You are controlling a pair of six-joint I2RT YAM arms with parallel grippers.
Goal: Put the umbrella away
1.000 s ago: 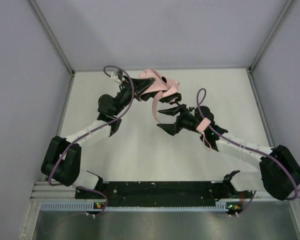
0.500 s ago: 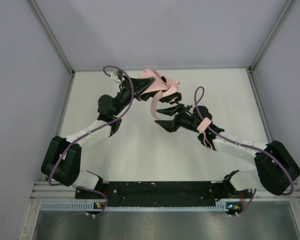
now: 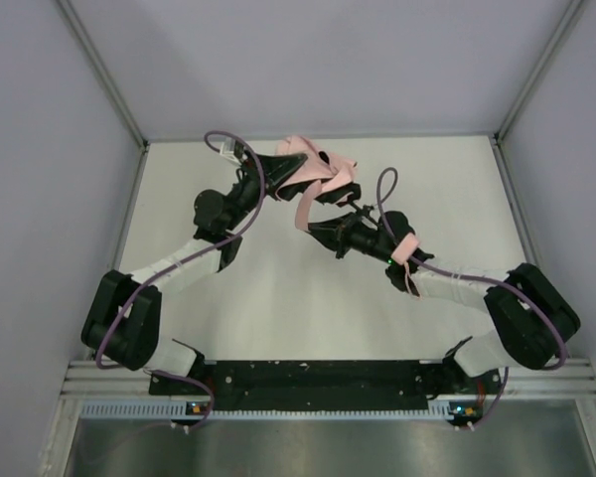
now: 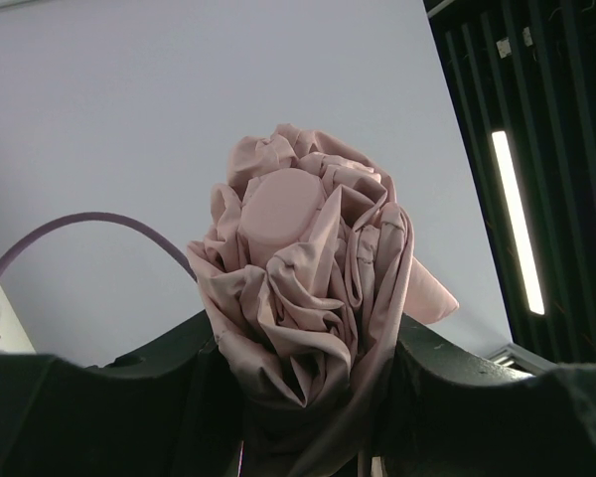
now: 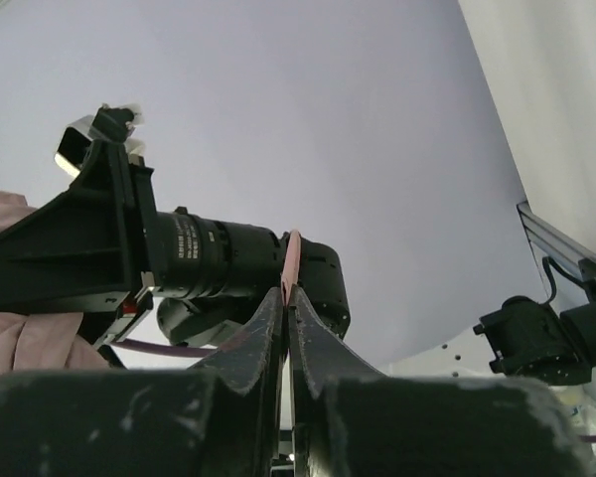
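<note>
The umbrella (image 4: pixel 298 298) sits clamped in the left end effector (image 4: pixel 303 343); the right end effector (image 5: pixel 286 298) pinches its strap (image 5: pixel 292 250).

The right gripper (image 5: pixel 286 294) fills the lower middle, its two dark, scuffed fingers (image 5: pixel 258 343) pressed together with only a sliver between them. A thin pink strap (image 5: pixel 292 256) stands edge-on out of their tips, pinched there. Behind it lies the left arm (image 5: pixel 219 260), a black barrel with a white-lettered label, widening leftward into a wedge-shaped body with a small camera (image 5: pixel 77 147) at its top corner. Pink umbrella (image 5: pixel 25 343) fabric shows at the left edge. A purple cable (image 5: pixel 169 347) runs under the arm. Low on the right sits a black fitting (image 5: pixel 536 338) against the pale wall (image 5: pixel 377 119).
</note>
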